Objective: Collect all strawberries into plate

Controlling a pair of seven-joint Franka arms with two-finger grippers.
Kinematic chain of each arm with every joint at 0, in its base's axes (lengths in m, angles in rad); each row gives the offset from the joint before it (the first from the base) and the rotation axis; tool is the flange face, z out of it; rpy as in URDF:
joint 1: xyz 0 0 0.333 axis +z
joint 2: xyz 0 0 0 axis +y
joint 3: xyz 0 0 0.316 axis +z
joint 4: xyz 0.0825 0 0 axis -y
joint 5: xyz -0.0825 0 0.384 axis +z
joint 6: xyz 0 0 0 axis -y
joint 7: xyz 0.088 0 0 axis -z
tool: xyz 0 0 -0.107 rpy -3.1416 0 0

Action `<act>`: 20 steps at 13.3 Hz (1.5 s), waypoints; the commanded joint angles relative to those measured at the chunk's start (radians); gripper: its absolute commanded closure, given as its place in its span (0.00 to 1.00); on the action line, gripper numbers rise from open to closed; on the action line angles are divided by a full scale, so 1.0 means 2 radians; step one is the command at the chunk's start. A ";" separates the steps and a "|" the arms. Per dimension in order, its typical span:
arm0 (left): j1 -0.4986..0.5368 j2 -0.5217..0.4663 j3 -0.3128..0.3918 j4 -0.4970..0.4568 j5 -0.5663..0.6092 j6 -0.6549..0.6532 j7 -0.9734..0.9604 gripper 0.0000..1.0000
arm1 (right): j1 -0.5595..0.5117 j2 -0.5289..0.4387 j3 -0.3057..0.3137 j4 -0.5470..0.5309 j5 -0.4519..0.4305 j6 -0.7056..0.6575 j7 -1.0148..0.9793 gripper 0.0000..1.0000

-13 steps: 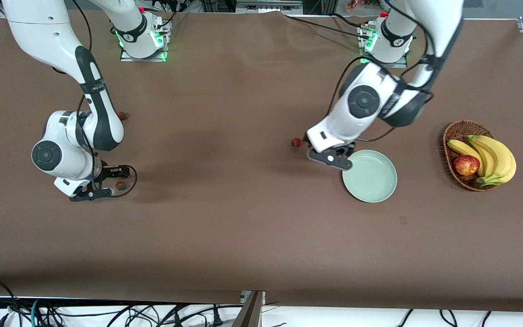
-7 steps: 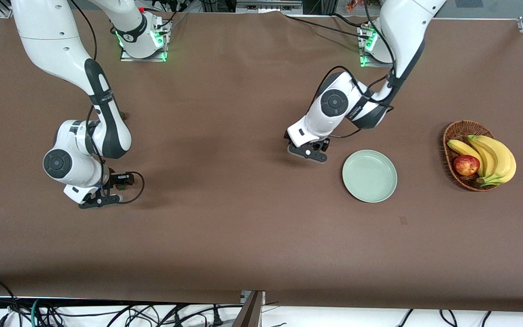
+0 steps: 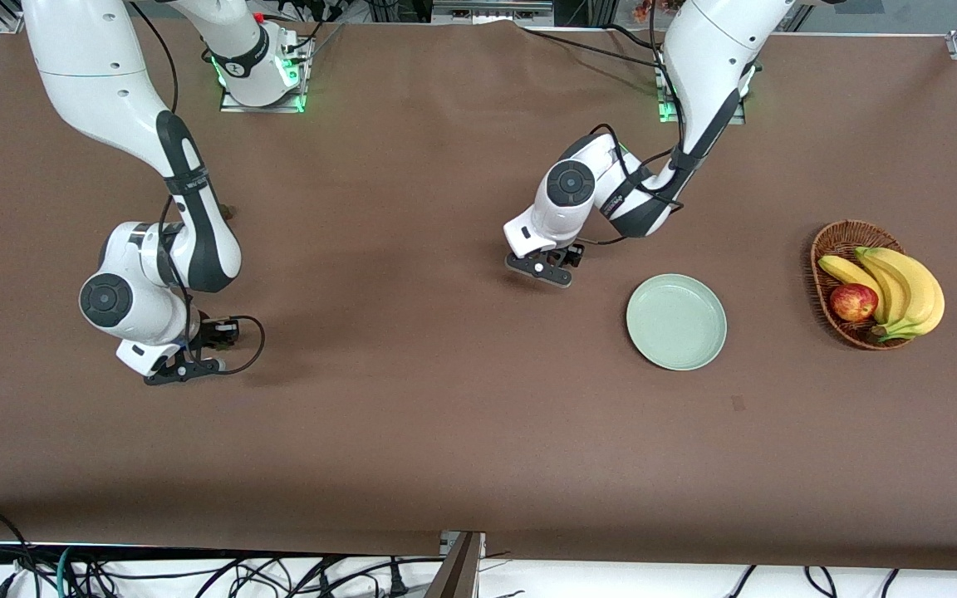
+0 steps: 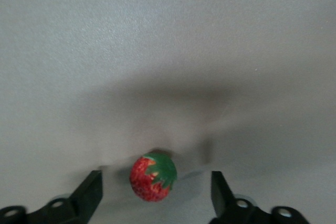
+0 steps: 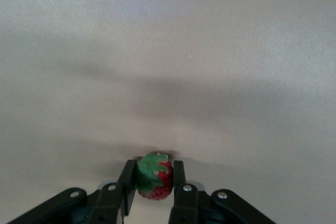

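Note:
Two strawberries show in the wrist views only; the front view hides both under the hands. In the right wrist view a strawberry [image 5: 155, 182] with a green top is pinched between both fingers [image 5: 127, 184] of my right gripper [image 5: 154, 184], down at the cloth near the right arm's end [image 3: 200, 349]. In the left wrist view another strawberry [image 4: 153, 177] lies on the cloth between the spread fingers [image 4: 89, 198] of my left gripper [image 4: 156, 195], with a gap on each side. That open left gripper [image 3: 545, 262] hangs low beside the pale green plate [image 3: 676, 321], toward the right arm's end from it.
A brown wicker basket [image 3: 827, 249] with bananas [image 3: 902, 286] and an apple [image 3: 853, 301] stands toward the left arm's end of the table, past the plate. Brown cloth covers the whole table.
My right gripper slid over its strawberry and closed on it. My left arm moved away from the plate's rim and came down around the other strawberry.

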 commanded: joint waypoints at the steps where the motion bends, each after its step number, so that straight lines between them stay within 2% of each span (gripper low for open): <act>1: -0.004 -0.007 0.006 0.007 0.018 -0.007 -0.012 0.90 | 0.007 -0.018 0.003 0.017 0.010 -0.050 0.010 0.84; 2: -0.003 -0.013 0.005 0.012 0.019 -0.021 -0.011 0.98 | 0.017 -0.023 0.003 0.032 0.010 -0.089 0.037 0.84; 4: 0.001 -0.040 0.006 0.025 0.022 -0.090 0.003 1.00 | 0.040 -0.037 0.006 0.068 0.011 -0.172 0.094 0.84; 5: 0.007 -0.051 0.005 0.038 0.021 -0.134 0.039 1.00 | 0.044 -0.042 0.018 0.084 0.016 -0.197 0.113 0.84; 7: 0.038 -0.058 0.004 0.072 0.021 -0.208 0.143 1.00 | 0.045 -0.044 0.042 0.113 0.058 -0.232 0.152 0.84; 10: 0.103 -0.058 0.002 0.083 0.020 -0.210 0.331 0.99 | 0.056 -0.044 0.083 0.135 0.115 -0.231 0.227 0.84; 12: 0.151 -0.056 0.002 0.083 0.012 -0.179 0.466 1.00 | 0.070 -0.021 0.120 0.167 0.173 -0.213 0.276 0.84; 15: 0.210 -0.040 0.002 0.081 -0.017 -0.153 0.645 0.98 | 0.137 0.035 0.138 0.248 0.186 -0.165 0.411 0.84; 16: 0.218 -0.031 0.002 0.078 -0.017 -0.143 0.678 0.90 | 0.161 0.053 0.138 0.265 0.186 -0.132 0.456 0.84; 17: 0.221 -0.022 0.002 0.076 -0.017 -0.141 0.686 0.36 | 0.188 0.072 0.138 0.278 0.186 -0.088 0.493 0.84; 18: 0.221 -0.022 0.002 0.075 -0.017 -0.142 0.689 0.00 | 0.208 0.087 0.138 0.284 0.186 -0.050 0.520 0.83; 20: 0.224 -0.034 0.002 0.075 -0.019 -0.149 0.690 0.00 | 0.249 0.113 0.138 0.304 0.184 0.012 0.565 0.83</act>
